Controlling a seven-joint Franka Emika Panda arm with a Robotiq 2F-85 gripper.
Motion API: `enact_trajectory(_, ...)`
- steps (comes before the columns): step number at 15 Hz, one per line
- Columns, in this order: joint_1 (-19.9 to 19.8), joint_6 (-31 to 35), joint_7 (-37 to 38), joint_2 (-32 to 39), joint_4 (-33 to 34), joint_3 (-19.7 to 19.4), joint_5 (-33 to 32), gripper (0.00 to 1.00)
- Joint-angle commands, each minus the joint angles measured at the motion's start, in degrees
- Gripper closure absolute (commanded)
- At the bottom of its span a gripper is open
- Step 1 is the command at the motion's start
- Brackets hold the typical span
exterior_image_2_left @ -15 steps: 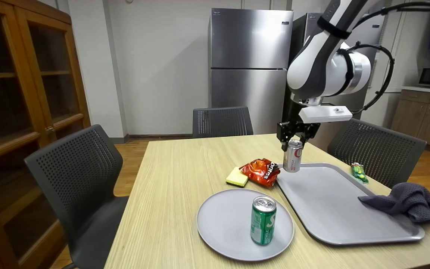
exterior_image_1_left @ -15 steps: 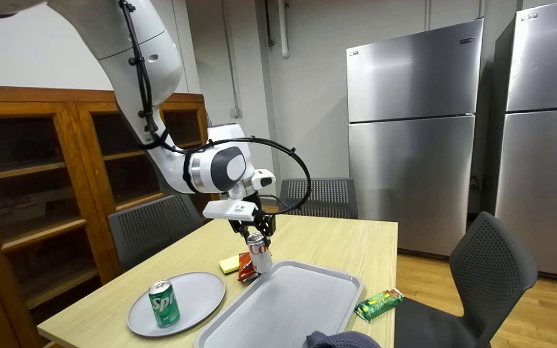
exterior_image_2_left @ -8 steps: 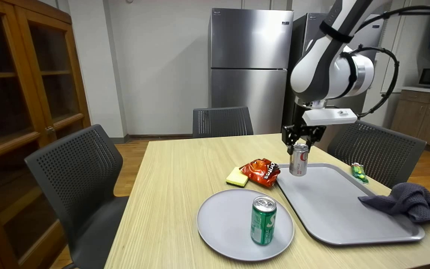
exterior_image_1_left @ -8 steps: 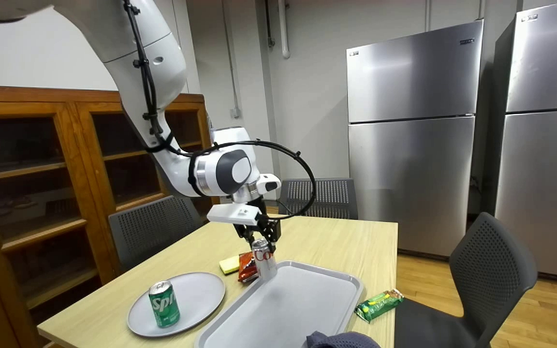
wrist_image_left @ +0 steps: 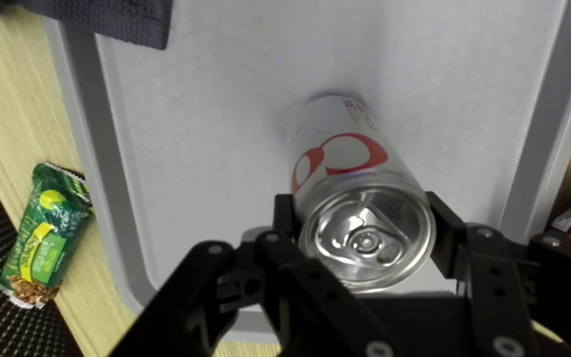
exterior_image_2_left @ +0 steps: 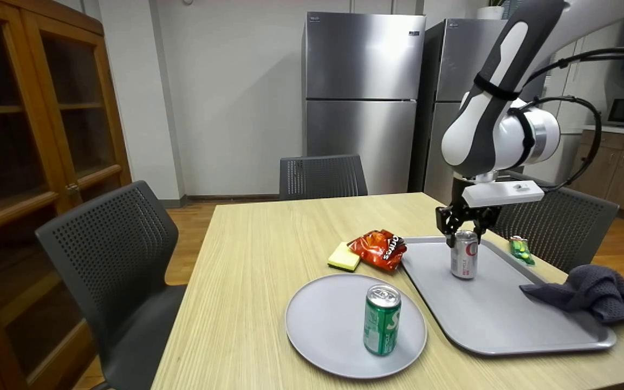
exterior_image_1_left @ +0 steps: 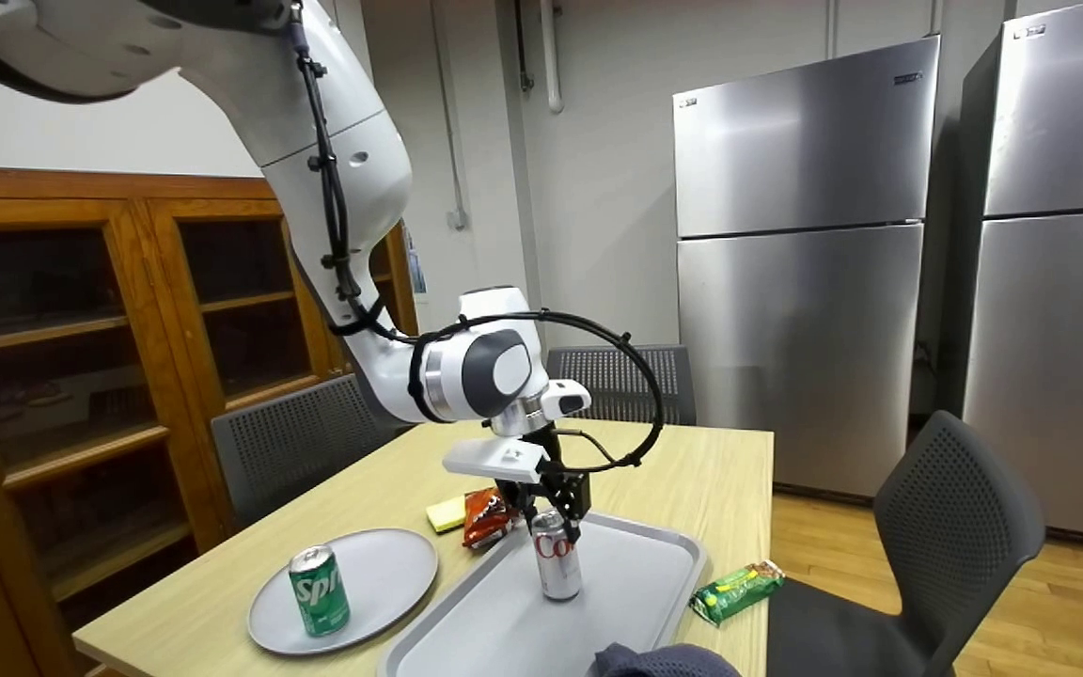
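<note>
My gripper (exterior_image_1_left: 551,522) is shut on a silver can with red lettering (exterior_image_1_left: 557,566). The can also shows in an exterior view (exterior_image_2_left: 464,261), and in the wrist view (wrist_image_left: 345,144) its top sits between the two black fingers. It is about upright over the grey tray (exterior_image_2_left: 512,319), inside its rim, at or very close to the surface; whether it touches cannot be told. A green Sprite can (exterior_image_2_left: 382,320) stands on a round grey plate (exterior_image_2_left: 323,325). A red chip bag (exterior_image_2_left: 379,249) lies beside the tray, with a yellow sponge (exterior_image_2_left: 344,257) next to it.
A green snack bar packet (exterior_image_1_left: 737,592) lies on the table beyond the tray's side. A dark grey cloth (exterior_image_2_left: 596,295) lies over a tray corner. Dark chairs (exterior_image_2_left: 323,177) surround the table. Fridges (exterior_image_1_left: 800,329) and a wooden cabinet (exterior_image_1_left: 53,395) stand behind.
My gripper has carried the silver can downward and over the tray, from near the chip bag at the tray's edge to inside the rim. The other things have not moved.
</note>
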Motion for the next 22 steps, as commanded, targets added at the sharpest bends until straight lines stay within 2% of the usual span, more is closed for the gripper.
enact_trajectory(1,0.0,-1.3,1.5,0.0,1.4,0.6,-1.4,0.61)
enact_trajectory(7,0.1,-0.6,0.9,0.0,1.2,1.7,-1.3,0.61)
enact_trajectory(8,-0.2,-0.7,0.6,-0.3,1.1,2.1,-1.0,0.49)
enact_trajectory(9,-0.1,-0.8,0.7,-0.3,1.0,2.2,-1.1,0.11)
enact_trajectory(12,-0.2,-0.7,0.4,-0.8,0.8,2.5,-1.1,0.0)
enact_trajectory(22,0.8,1.0,-0.2,-7.1,-2.5,2.5,-3.9,0.0)
